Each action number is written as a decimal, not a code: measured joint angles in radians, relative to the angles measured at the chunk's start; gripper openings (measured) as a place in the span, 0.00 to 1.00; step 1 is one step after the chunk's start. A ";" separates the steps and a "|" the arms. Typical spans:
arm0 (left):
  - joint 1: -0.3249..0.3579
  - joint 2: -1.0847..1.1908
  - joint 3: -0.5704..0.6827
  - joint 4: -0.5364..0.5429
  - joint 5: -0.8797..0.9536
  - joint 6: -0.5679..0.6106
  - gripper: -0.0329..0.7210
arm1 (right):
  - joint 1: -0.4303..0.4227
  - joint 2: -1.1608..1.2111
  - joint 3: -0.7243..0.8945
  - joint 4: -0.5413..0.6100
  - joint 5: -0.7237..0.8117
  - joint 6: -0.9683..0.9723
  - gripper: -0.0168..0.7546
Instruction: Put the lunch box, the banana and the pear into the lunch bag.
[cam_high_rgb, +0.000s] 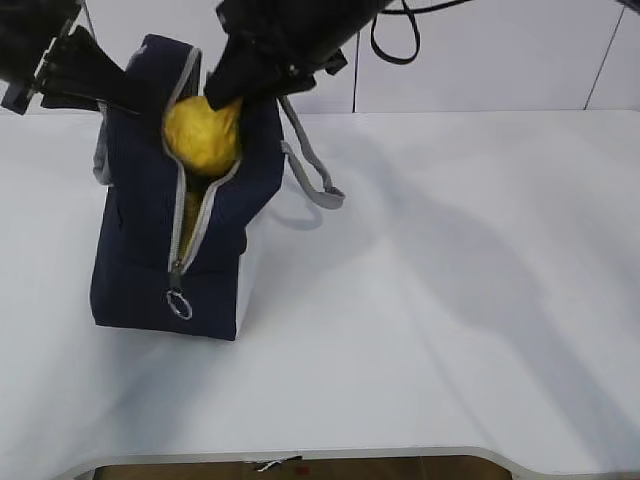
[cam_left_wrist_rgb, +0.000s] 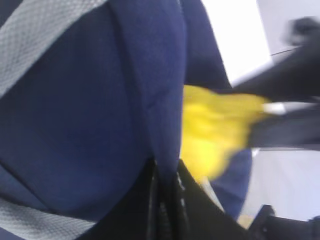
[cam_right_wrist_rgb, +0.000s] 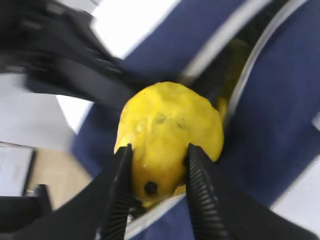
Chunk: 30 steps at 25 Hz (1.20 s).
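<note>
The navy lunch bag (cam_high_rgb: 165, 250) stands upright on the white table (cam_high_rgb: 450, 300), its zipper mouth held apart by the left gripper (cam_high_rgb: 105, 95), whose jaws are pressed together on the fabric edge. Right at that mouth sits the pear (cam_high_rgb: 203, 135), pinched between the fingers of the right gripper (cam_right_wrist_rgb: 157, 192). Something yellow shows deeper inside; to finish well, I judge the pear should go straight down between the zipper edges before the jaws let go.
</note>
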<state>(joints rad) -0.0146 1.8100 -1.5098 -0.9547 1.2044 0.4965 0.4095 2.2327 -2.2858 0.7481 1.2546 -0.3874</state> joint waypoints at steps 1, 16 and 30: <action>0.000 0.000 0.000 -0.011 0.004 0.000 0.06 | 0.000 0.013 0.000 -0.021 0.000 0.000 0.39; 0.000 0.000 0.000 -0.035 0.006 0.002 0.06 | 0.000 0.051 0.000 -0.078 -0.003 0.045 0.65; 0.000 0.000 0.000 -0.034 0.006 0.002 0.06 | 0.000 -0.098 0.000 -0.150 -0.004 0.082 0.74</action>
<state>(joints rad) -0.0146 1.8100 -1.5098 -0.9891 1.2105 0.4981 0.4095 2.1349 -2.2858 0.5985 1.2501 -0.3050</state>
